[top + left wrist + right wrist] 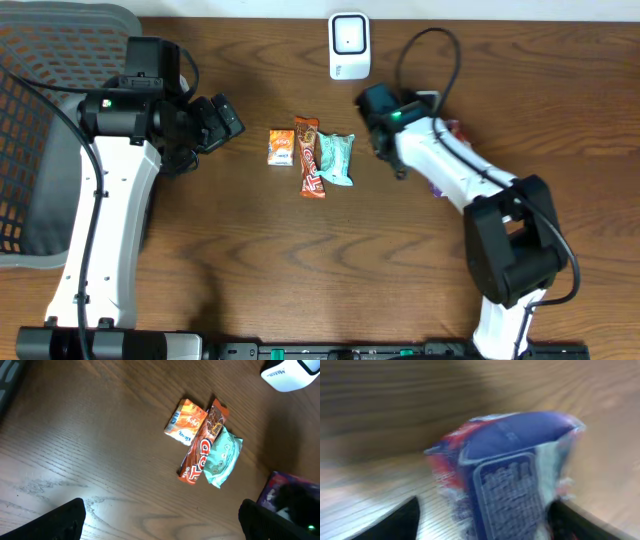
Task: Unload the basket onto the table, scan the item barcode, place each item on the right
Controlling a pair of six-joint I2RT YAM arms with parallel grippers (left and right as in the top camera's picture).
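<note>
While the right gripper (484, 504) sits low over the table (300, 270), its two dark fingers (395, 522) stand wide apart in the bottom corners of its wrist view, and the purple packet (520, 455) lies between them on the wood. The jaws are open: bare table shows between the packet and the finger at the picture's left. The other finger is just beside the packet's edge, and the view is too blurred to tell whether they touch. The packet shows a blue-purple face with red at one end and a pale printed panel whose print cannot be read

From above, the right arm (450, 170) reaches in from the table's right side and covers most of that packet, which lies right of three snacks. The scanner (348, 45), a white box at the far edge of the table, is well apart from the packet

In the middle of the table an orange packet (281, 147), a red-brown bar (309, 157) and a teal packet (336, 159) lie side by side and touching, the bar between the other two

The left gripper (161, 510) hovers left of the snacks, apart from them, its jaws wide open and holding nothing
</note>
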